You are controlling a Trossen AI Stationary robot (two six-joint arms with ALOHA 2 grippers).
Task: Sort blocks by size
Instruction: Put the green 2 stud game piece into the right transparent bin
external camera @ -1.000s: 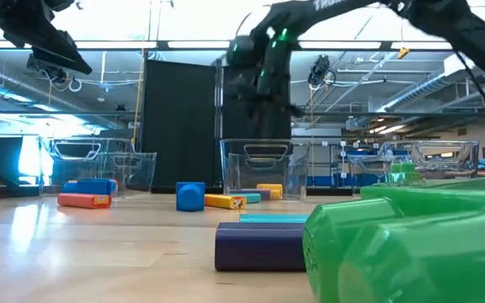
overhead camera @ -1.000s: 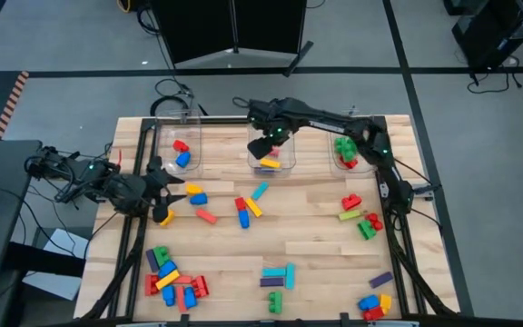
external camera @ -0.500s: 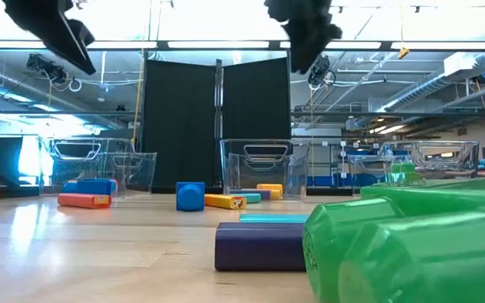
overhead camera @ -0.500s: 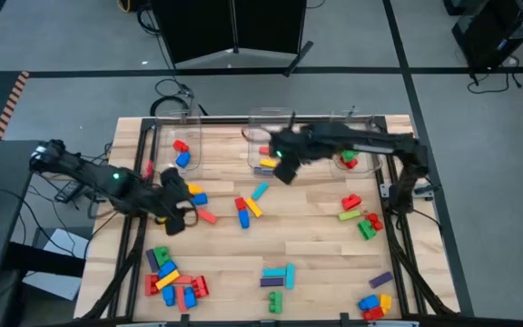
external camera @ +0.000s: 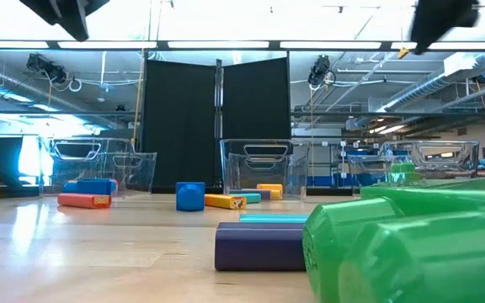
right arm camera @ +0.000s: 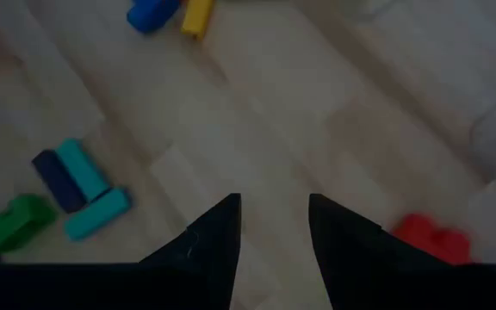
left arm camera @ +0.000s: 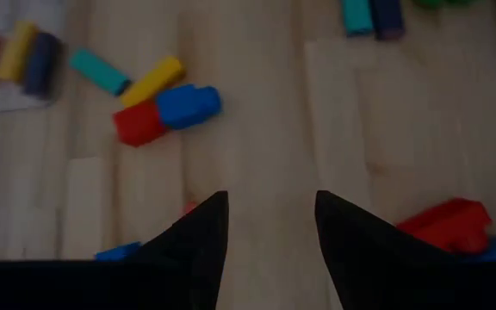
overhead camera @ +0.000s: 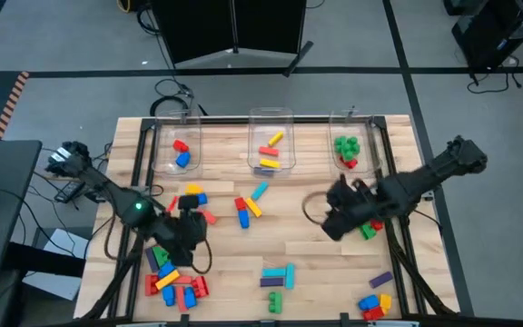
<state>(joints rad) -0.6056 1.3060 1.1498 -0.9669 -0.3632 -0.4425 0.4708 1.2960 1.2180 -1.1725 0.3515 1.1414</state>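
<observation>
Now I have both arms well above the worktop [overhead camera: 316, 263]. Left pincer [left arm camera: 269, 228] sits above the near-left cluster of blocks [overhead camera: 172, 277], fingers apart with bare wood between them, nothing held. Right pincer [right arm camera: 272, 226] is over the right-center of the worktop, fingers apart too, empty, a red block [right arm camera: 429, 237] just beside it. Three clear bins [overhead camera: 271, 150] line the far edge: left holds red and blue pieces, middle holds long yellow, red and purple ones, right holds green and red chunky ones. More blocks lie scattered mid-worktop, near-center and near-right. A big green block [external camera: 411, 244] fills the low view's foreground.
</observation>
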